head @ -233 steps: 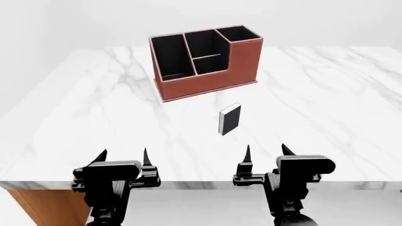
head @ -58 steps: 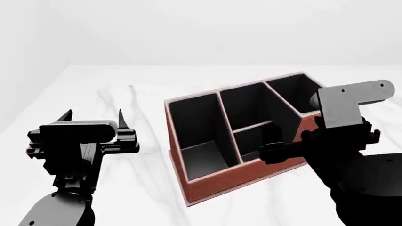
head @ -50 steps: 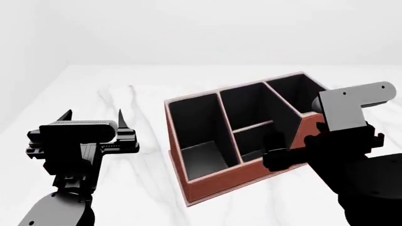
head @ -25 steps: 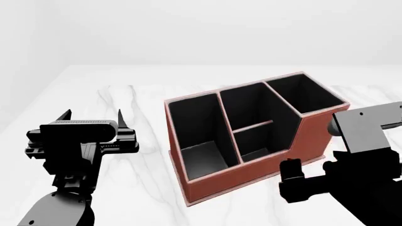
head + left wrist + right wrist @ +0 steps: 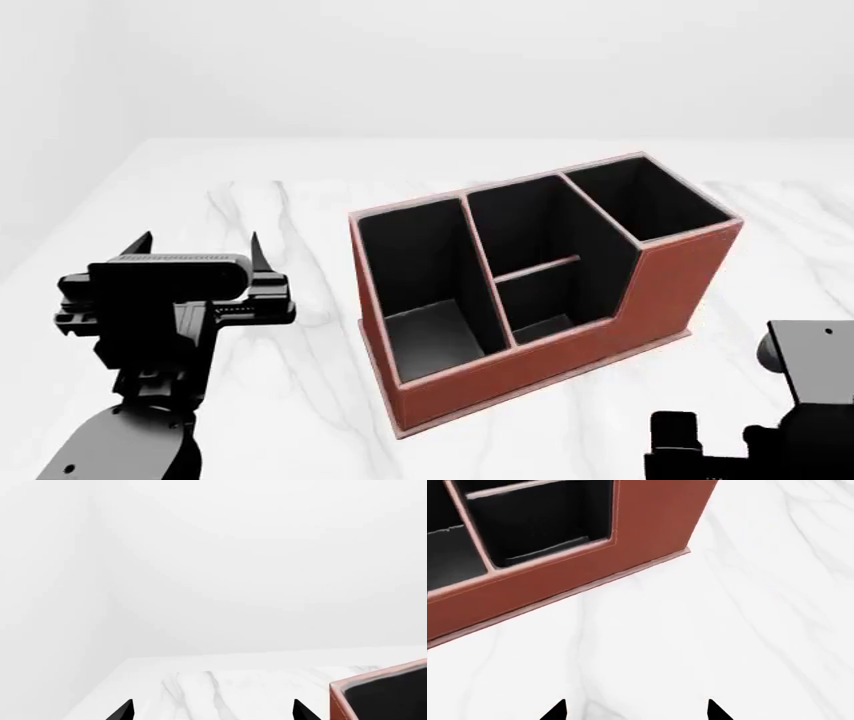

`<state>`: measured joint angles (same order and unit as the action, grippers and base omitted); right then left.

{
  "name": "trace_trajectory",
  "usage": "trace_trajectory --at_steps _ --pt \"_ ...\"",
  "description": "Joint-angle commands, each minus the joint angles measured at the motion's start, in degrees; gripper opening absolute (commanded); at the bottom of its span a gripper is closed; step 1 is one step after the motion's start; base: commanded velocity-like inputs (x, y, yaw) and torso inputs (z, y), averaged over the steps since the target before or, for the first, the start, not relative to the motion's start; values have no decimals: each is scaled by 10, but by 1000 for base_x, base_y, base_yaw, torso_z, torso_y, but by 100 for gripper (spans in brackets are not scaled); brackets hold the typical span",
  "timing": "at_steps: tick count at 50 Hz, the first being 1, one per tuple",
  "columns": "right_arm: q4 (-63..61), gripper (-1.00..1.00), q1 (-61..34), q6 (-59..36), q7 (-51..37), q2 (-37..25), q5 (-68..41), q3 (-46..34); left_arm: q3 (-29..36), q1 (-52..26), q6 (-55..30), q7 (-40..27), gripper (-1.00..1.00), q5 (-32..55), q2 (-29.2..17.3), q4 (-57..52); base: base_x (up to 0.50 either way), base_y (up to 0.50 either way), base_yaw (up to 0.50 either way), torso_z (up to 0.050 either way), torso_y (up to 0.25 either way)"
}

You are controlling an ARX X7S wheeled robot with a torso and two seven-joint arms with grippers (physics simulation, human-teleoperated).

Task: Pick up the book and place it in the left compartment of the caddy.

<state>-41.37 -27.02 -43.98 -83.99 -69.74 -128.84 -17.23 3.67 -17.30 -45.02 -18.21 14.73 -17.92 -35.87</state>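
The reddish-brown caddy [image 5: 534, 372] stands on the white marble table [image 5: 267, 210], its black cells facing up. Its left compartment [image 5: 411, 275] is the long slot at the low end; only dark lining shows inside. The book is hidden in every view. My left gripper [image 5: 198, 242] hovers left of the caddy, open and holding nothing; in the left wrist view this gripper [image 5: 212, 711] has the caddy's corner [image 5: 380, 695] beside it. My right gripper [image 5: 635, 711] is open over bare marble in front of the caddy [image 5: 560, 582]. The right arm [image 5: 801, 420] sits at the bottom right.
The marble table runs wide around the caddy, with its far edge [image 5: 400, 140] against a plain white wall. Its left edge [image 5: 100, 685] shows in the left wrist view.
The right arm has pulled back from over the caddy's front wall, down and to the right, towards the view's lower corner. The left arm and the caddy have not moved.
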Motion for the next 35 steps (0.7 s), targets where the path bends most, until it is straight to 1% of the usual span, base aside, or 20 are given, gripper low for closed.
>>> trace_trajectory --at_steps 1,9,18,26,30,32,35 --pt "-32 100 119 96 16 -53 36 46 4 -4 2 -1 100 1 -1 8 0 0 0 0 0" --pt "-46 100 175 144 10 -81 49 74 5 -3 5 -1 100 2 -2 13 0 0 0 0 0" --pt "-74 100 201 174 2 -96 39 93 3 -3 9 -1 100 5 -2 18 0 0 0 0 0" --pt "-101 100 238 215 -4 -121 27 129 0 -1 11 -2 100 8 -2 20 0 0 0 0 0" --pt "-108 100 270 226 10 -136 -2 151 0 -2 10 -2 100 9 -3 21 0 0 0 0 0" --pt "-112 100 302 227 12 -134 1 155 2 -3 12 -2 100 8 -3 23 0 0 0 0 0" --pt "-113 100 344 232 16 -133 6 188 4 -2 15 -2 100 7 -3 27 0 0 0 0 0"
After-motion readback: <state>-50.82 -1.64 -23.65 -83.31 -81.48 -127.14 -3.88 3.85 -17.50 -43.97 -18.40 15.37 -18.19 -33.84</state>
